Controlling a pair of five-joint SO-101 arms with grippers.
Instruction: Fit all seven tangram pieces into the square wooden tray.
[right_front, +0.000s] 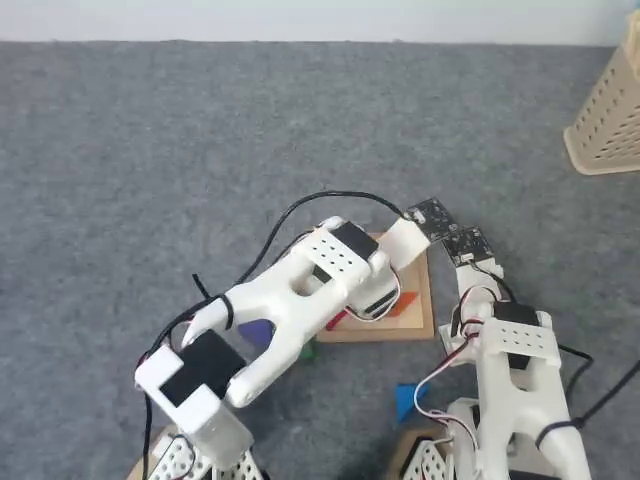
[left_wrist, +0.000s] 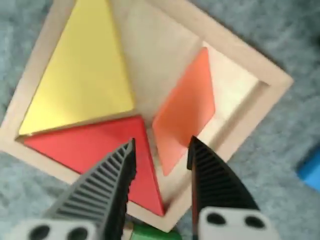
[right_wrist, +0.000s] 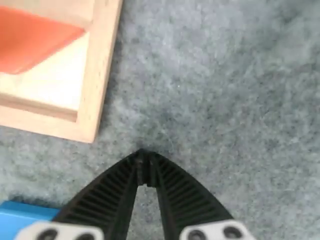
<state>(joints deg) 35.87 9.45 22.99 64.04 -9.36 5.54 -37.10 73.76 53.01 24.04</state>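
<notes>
Left wrist view, jaws: the left gripper (left_wrist: 162, 142) hangs open above the red triangle (left_wrist: 100, 145) and the orange piece (left_wrist: 185, 110).
Right jaws: the right gripper (right_wrist: 142, 155) is closed on nothing, over the carpet (right_wrist: 225, 75) just beside a corner of the tray (right_wrist: 102, 75).
In the tray: the yellow triangle (left_wrist: 85, 70), red triangle and orange piece lie flat.
Outside it: the blue piece (right_front: 404, 398), green piece (right_front: 308, 350) and purple piece (right_front: 258, 332) lie on the carpet.

The left arm (right_front: 300, 295) stretches far forward, its jaws parted and pointing down, while the right arm (right_front: 510, 360) sits folded nearer its base, jaws pressed together.
</notes>
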